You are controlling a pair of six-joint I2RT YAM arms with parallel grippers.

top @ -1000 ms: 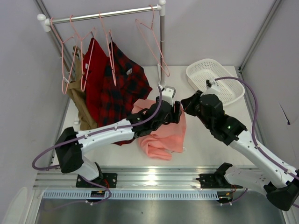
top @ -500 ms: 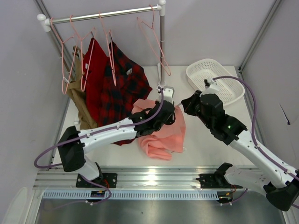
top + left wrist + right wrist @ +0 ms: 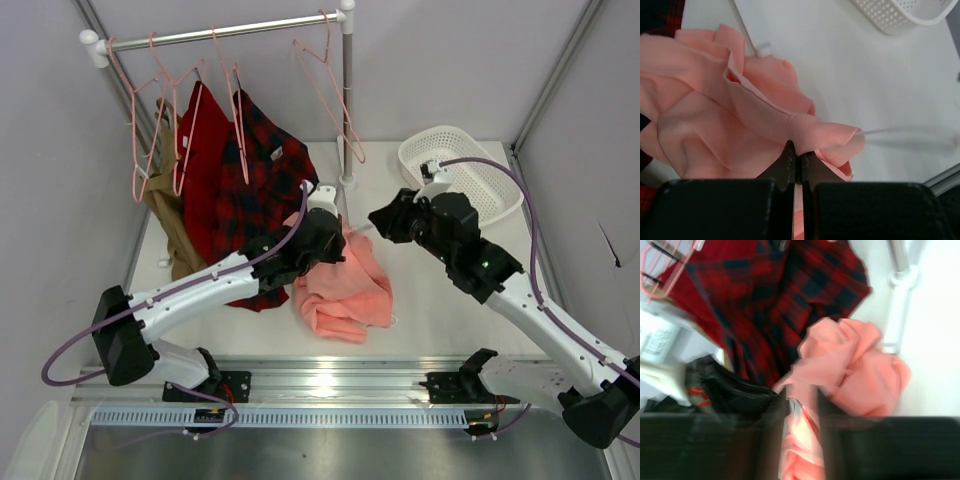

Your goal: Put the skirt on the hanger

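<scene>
Where the left gripper (image 3: 796, 159) meets the soft salmon-pink cloth skirt (image 3: 735, 115), its two black fingers are pressed together on a raised fold of the fabric, and the left wrist view shows no gap between them. The skirt (image 3: 345, 290) lies crumpled on the white table (image 3: 430, 300), at the centre, just right of the hanging clothes. Its upper edge is lifted at the left gripper (image 3: 333, 226).

The right gripper (image 3: 378, 217) hangs near that upper right edge. In the blurred right wrist view the right gripper (image 3: 800, 415) has its fingers apart, with pink cloth (image 3: 860, 370) seen through the gap. Whether they touch the cloth cannot be told.

A thin pale-pink wire hanger (image 3: 346, 122) hangs bare at the right end of the white metal rail (image 3: 220, 33), above and behind the skirt and apart from it.

Further left on the rail hang a red-and-black plaid shirt (image 3: 262, 190), a plain red garment (image 3: 205, 150) and a tan garment (image 3: 168, 215). A white perforated plastic basket (image 3: 470, 175) stands at the far right of the table.
</scene>
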